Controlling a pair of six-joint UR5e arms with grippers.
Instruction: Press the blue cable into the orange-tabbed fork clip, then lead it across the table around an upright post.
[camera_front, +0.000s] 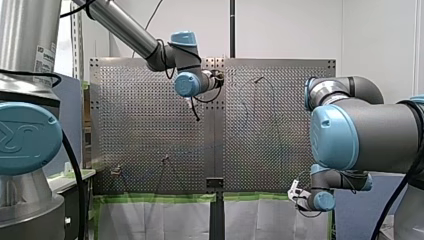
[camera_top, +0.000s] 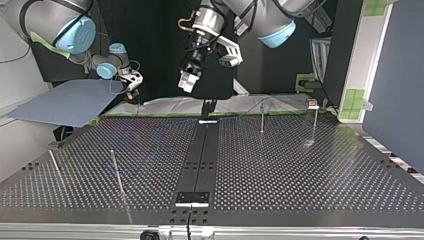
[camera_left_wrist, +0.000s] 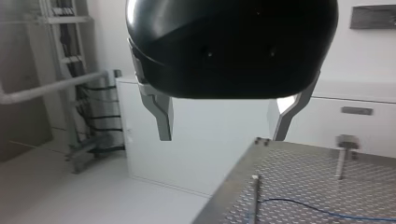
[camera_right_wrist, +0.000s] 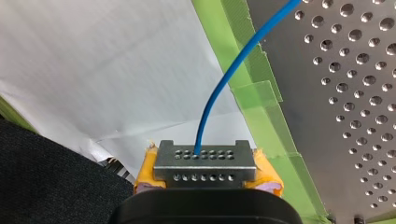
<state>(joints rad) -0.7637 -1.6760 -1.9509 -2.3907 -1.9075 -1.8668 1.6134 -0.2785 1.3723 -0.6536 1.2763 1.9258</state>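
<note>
While my right jaws grip the cable, it runs ahead onto the tabletop. My left jaws hang open, well apart.

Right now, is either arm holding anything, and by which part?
My right gripper pinches the blue cable just off the table edge; my left gripper, jaws open, holds nothing.

My left gripper holds its fingers apart, blue cable lying ahead.

Green tape lies along creased white paper.
</note>
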